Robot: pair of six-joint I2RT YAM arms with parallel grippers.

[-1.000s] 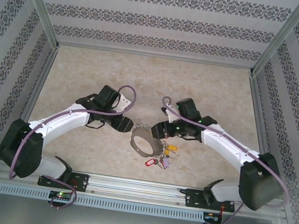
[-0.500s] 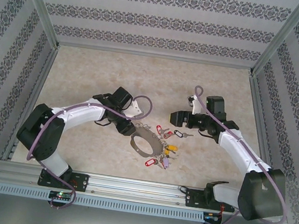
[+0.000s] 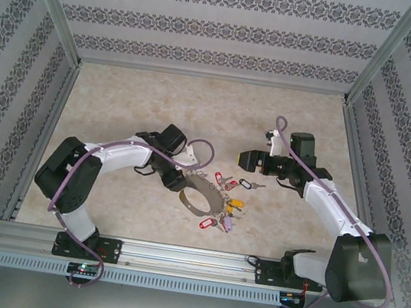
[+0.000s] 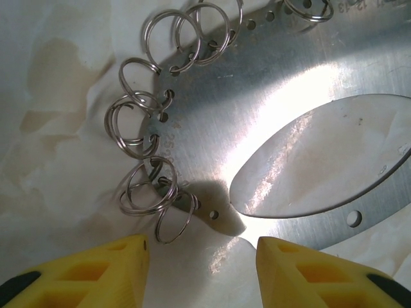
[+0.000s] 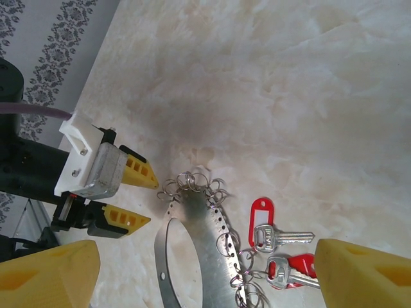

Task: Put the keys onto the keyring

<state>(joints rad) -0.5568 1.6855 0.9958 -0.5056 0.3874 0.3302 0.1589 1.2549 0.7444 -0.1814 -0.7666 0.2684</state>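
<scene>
Left gripper (image 4: 202, 273) is low over the desk (image 3: 197, 106), jaws partly apart, holding nothing. The near end of the keyring (image 4: 270, 77) sits just ahead of its fingertips, not between them. It looks lined up to pinch the flat band and pin it so it won't slide.

Empty split rings (image 4: 138, 119) fringe that end, probably where the key has to go.

Right gripper (image 3: 245, 158) is wide, empty, and angled down at the ring from the far side, apparently ready for a pick.

Black-tagged key (image 3: 246, 183) lies flat on the desk just right of the keyring, beside the red-tagged keys (image 5: 260, 215) and near the right gripper. Can't tell whether it is hooked on anything.

My read: anchor the ring first, then fetch the key.
</scene>
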